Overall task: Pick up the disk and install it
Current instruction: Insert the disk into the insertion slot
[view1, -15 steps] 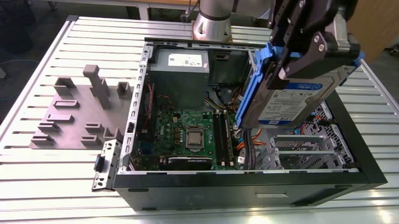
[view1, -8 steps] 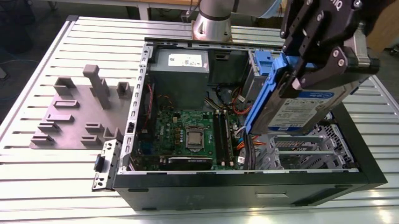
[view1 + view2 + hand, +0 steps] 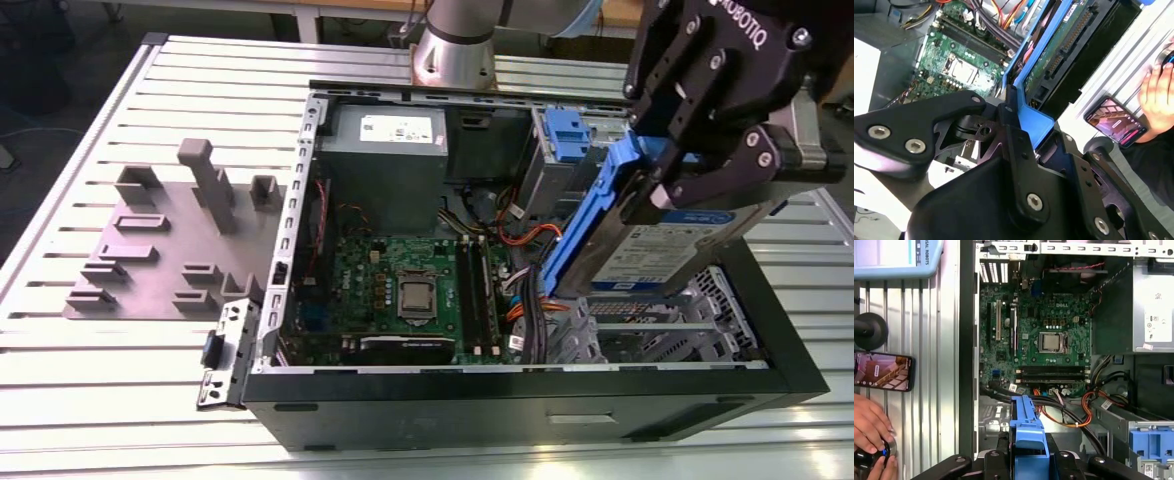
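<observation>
On the right, my gripper clamps the disk at its upper end above the open case; long axis steeply tilted, lower end pointing down toward the drive cage.

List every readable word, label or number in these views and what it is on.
None reads reliably enough to quote.
White lettering on the gripper housing: slanted, unsure.
Label on the disk it holds: too small.
Sticker on the power supply: too small.
White lettering on the motherboard: too small.
Phone screen: blurred.
</observation>
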You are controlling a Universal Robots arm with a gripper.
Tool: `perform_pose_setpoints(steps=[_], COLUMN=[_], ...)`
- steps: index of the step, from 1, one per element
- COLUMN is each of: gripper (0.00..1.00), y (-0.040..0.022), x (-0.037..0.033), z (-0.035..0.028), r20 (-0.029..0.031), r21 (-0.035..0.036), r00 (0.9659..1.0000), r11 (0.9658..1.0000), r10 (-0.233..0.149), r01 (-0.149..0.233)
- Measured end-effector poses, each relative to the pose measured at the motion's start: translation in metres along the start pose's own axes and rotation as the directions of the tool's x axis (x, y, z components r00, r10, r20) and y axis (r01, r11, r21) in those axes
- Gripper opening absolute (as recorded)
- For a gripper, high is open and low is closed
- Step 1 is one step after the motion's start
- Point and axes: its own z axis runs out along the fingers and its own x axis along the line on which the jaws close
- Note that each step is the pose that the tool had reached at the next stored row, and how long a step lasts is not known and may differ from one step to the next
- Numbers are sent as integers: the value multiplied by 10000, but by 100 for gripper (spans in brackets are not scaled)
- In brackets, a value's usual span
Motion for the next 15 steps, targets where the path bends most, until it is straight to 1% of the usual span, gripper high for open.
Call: perform_pose_setpoints(steps=[15], gripper=[36], y=[-310], x=[16], z=[92], r20=[-1], r21=[0], r00=[10000], r11=[10000], r10=[0], r01=[0])
